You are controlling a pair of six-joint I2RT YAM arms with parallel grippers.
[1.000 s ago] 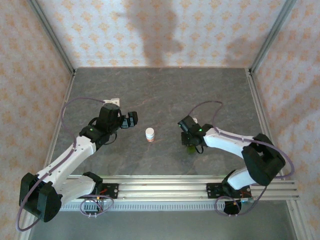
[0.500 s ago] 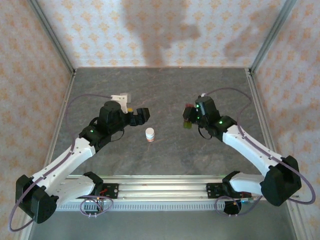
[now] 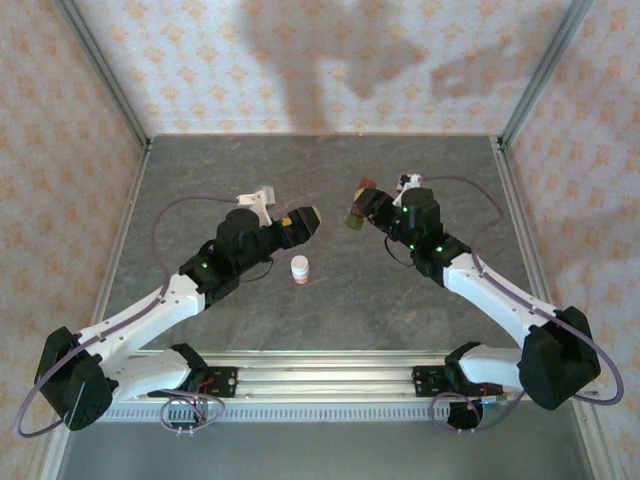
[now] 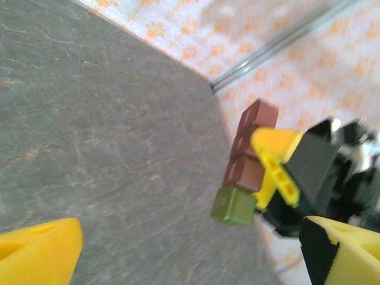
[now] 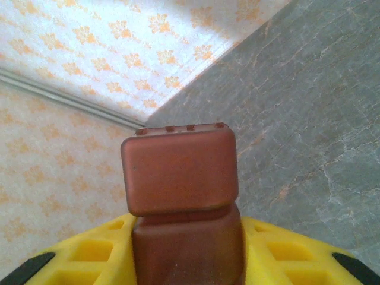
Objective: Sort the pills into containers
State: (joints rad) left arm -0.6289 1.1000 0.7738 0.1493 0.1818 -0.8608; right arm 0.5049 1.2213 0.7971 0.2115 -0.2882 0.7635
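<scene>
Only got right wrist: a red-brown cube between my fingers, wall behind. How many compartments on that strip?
Observer: Four. The left wrist view shows the container strip as three red-brown cubes and a green end cube, clamped in the right gripper.
Operator: Left gripper?
Observer: The left gripper is open, pointing at the strip, not touching it.
Operator: Anything under them?
Observer: A white bottle with an orange base stands upright on the table, nearer the arm bases than both grippers.
</scene>
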